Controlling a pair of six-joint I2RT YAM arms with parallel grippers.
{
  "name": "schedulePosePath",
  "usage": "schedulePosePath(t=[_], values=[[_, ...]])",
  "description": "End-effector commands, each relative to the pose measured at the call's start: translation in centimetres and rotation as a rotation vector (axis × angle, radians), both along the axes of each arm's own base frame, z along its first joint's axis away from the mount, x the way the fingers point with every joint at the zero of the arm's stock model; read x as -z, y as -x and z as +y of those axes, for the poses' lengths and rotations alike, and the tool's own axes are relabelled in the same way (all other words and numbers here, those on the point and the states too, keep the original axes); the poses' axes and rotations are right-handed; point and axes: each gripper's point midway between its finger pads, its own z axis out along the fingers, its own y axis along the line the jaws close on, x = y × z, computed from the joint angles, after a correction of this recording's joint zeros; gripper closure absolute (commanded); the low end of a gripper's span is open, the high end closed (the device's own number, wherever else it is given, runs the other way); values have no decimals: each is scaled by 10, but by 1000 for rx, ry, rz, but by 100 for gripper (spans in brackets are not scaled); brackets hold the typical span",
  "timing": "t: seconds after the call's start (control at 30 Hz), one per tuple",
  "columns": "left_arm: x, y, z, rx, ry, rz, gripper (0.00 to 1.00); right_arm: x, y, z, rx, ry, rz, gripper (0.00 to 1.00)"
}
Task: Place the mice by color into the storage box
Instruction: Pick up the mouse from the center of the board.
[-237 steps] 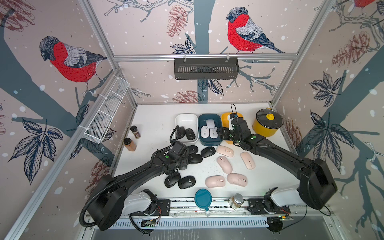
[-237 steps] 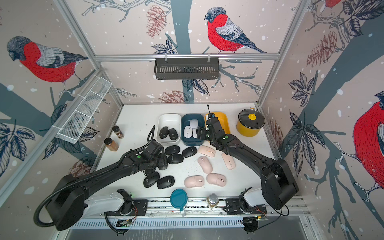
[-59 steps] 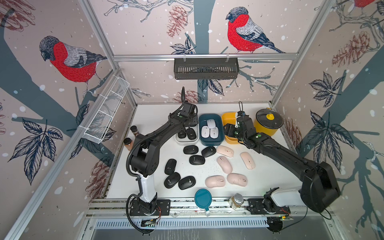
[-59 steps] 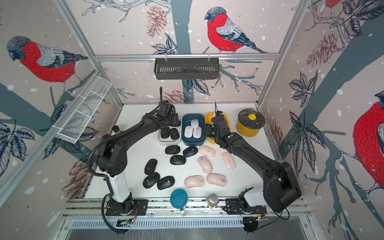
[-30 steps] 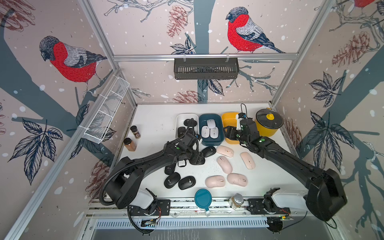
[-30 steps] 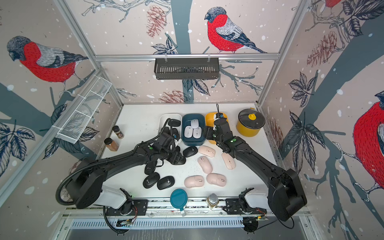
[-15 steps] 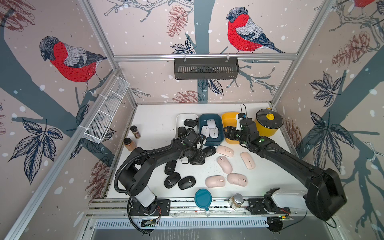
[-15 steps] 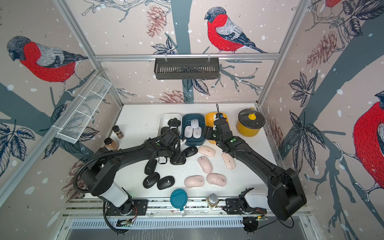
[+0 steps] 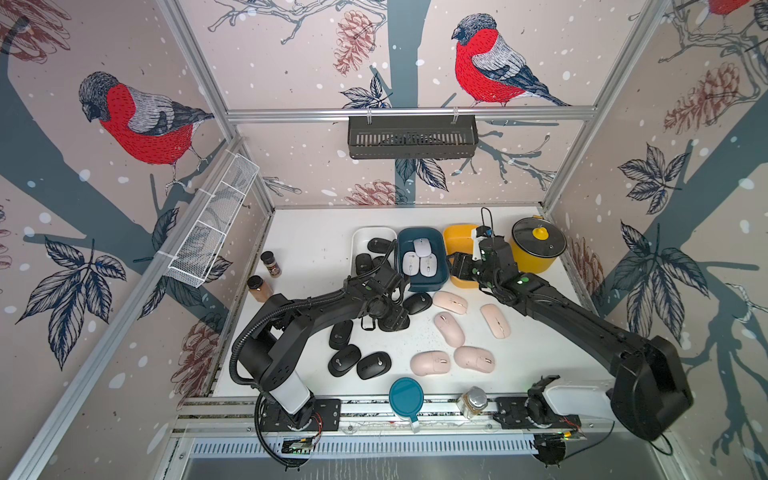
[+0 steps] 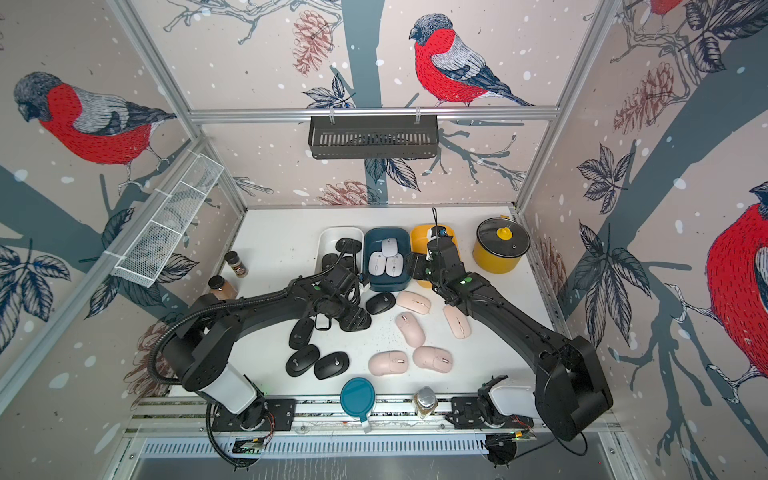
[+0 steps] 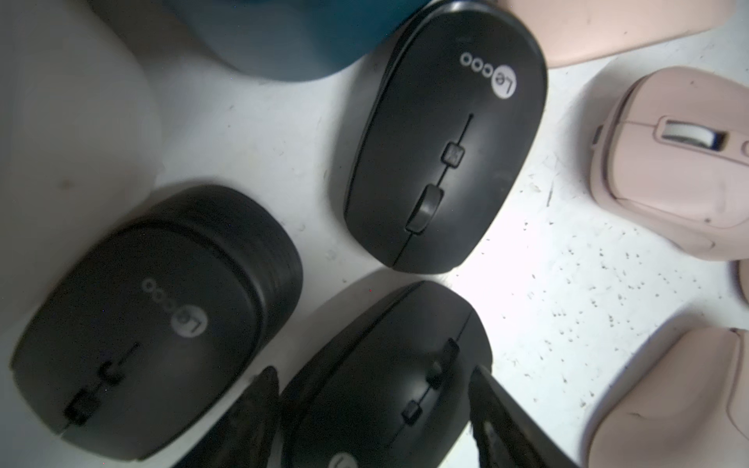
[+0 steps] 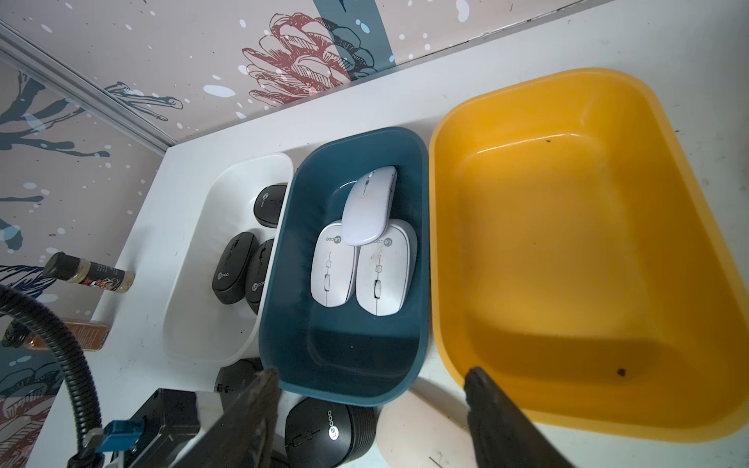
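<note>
The left gripper (image 11: 373,377) has its fingers (image 11: 259,409) parted on either side of a black mouse (image 11: 389,348). The mouse lies flat on the surface (image 11: 547,283) among the loose black ones, near the white box (image 9: 360,242). The fingers do not visibly press it yet.

The main risk is crowding. A second black mouse (image 11: 154,324) sits just beside one finger, so closing could catch or shove that neighbour. The shell is smooth and rounded (little for the pads to bite on), so a squeeze placed too high could squirt it out, probably toward the pink mice (image 11: 668,162).

Its long axis runs along the gripper's reach, so the fingers would close across its narrow width. Its wheel end points away from the wrist and its logo end lies toward it.

The right gripper (image 12: 371,372) hangs open and empty over the near rims of the blue box (image 12: 283,243) and the yellow box (image 12: 446,202).
</note>
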Motion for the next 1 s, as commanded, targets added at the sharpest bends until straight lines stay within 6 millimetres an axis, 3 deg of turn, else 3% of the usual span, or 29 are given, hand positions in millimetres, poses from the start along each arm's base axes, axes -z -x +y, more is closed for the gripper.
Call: schedulePosePath(t=[0.0,0.3,0.53,0.97], values=[[3,9,8,-12,-21,33,27,-3,-2,2,4,-23,-10,27],[0,16,12,-16,-36,27,27,1,-1,2,5,-23,1,27],[12,26,15,9,-100,44,27,2,-2,2,9,-25,4,27],[18,26,15,31,-186,2,25,4,-1,2,12,-23,14,27]])
